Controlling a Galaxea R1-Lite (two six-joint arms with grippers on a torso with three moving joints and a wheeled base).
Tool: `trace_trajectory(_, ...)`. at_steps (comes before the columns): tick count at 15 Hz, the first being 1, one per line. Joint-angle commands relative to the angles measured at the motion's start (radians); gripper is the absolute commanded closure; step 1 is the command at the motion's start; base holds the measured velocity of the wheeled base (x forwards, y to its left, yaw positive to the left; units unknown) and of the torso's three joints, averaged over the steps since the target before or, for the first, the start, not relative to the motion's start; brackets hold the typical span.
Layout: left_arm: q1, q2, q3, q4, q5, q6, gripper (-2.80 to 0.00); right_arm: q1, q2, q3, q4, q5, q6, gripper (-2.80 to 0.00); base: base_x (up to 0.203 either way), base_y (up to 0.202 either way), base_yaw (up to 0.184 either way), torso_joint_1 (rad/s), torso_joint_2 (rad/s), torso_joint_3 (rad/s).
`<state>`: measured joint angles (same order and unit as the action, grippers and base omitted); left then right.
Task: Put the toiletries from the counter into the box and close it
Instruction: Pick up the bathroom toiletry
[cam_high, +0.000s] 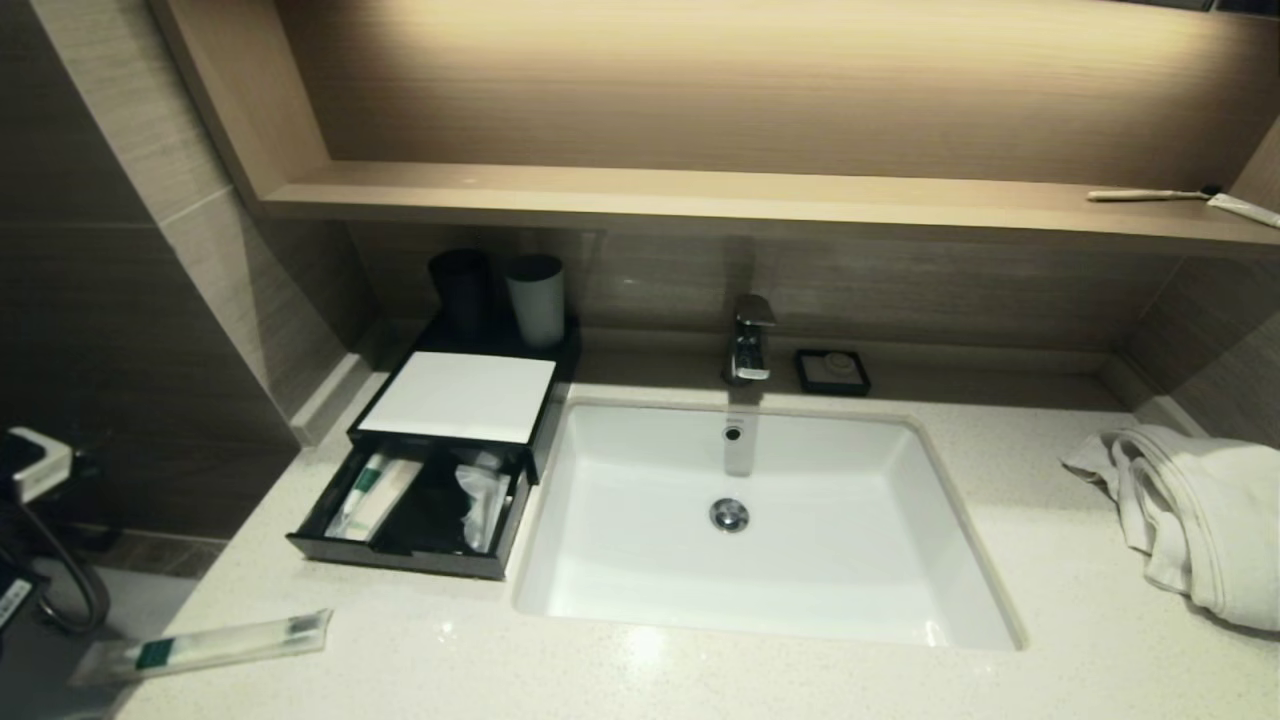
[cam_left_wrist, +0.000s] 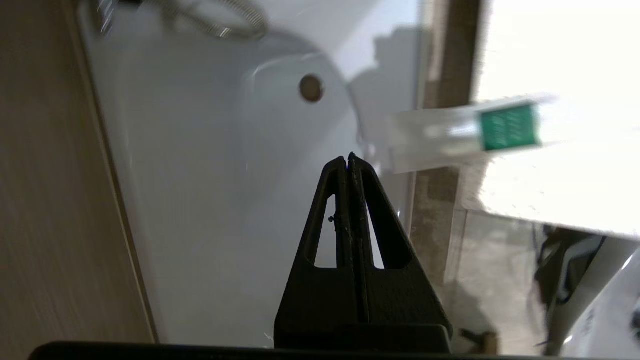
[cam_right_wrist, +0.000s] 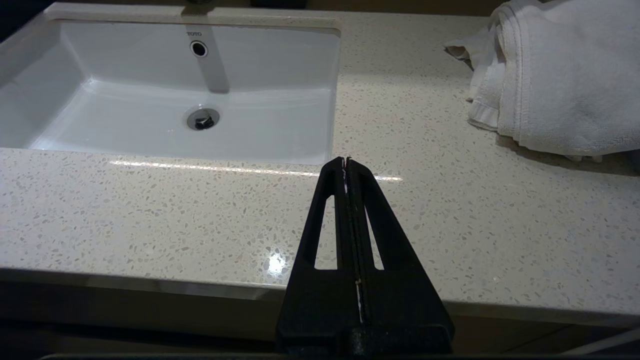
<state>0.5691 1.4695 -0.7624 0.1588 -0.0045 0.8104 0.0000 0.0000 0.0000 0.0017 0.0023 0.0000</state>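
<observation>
A black box (cam_high: 420, 500) sits on the table (cam_high: 700, 680) just left of the sink (cam_high: 760, 520), toward the back-left corner. Its drawer is pulled open toward the front edge, and a white lid (cam_high: 460, 395) covers the rear part. Inside the drawer lie a wrapped tube with a green label (cam_high: 372, 495) on its left side and a clear packet (cam_high: 482, 500) on its right. One more toiletry packet (cam_high: 215, 645), long with a green mark, lies near the front-left corner of the table, well apart from the box.

The left claw (cam_left_wrist: 348, 159) is off the table's left edge, its fingers pressed together and holding nothing; the same packet (cam_left_wrist: 470, 132) shows beyond it. The right claw (cam_right_wrist: 346, 161) hangs at the front edge in front of the sink, also closed and empty. A white towel (cam_high: 1190, 510) is bunched near the right edge.
</observation>
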Motion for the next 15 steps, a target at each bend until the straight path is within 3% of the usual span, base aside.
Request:
trace_trajectory(1,0.000,-0.025,0.028,0.004,-0.077,0.143,0.00,0.000,0.000,0.000,0.000,0.001,0.000,0.00,0.000,0.000,0.000,0.000,0.00,0.000)
trace_trajectory(3,0.001,-0.063,0.040,0.057,-0.137,0.288,0.00,0.000,0.000,0.000,0.000,0.001,0.000,0.00,0.000,0.000,0.000,0.000,0.00,0.000)
trace_trajectory(5,0.000,-0.075,0.026,0.186,-0.164,0.403,0.00,0.000,0.000,0.000,0.000,0.001,0.000,0.00,0.000,0.000,0.000,0.000,0.00,0.000)
trace_trajectory(9,0.013,0.016,-0.025,0.262,-0.167,0.525,0.00,0.000,0.000,0.000,0.000,0.001,0.000,0.00,0.000,0.000,0.000,0.000,0.00,0.000)
trace_trajectory(12,0.071,0.103,-0.096,0.363,-0.168,0.627,0.00,0.000,0.000,0.000,0.000,0.001,0.000,0.00,0.000,0.000,0.000,0.000,0.00,0.000)
trace_trajectory(15,0.104,0.207,-0.177,0.425,-0.189,0.659,0.00,0.000,0.000,0.000,0.000,0.001,0.000,0.00,0.000,0.000,0.000,0.000,0.00,0.000)
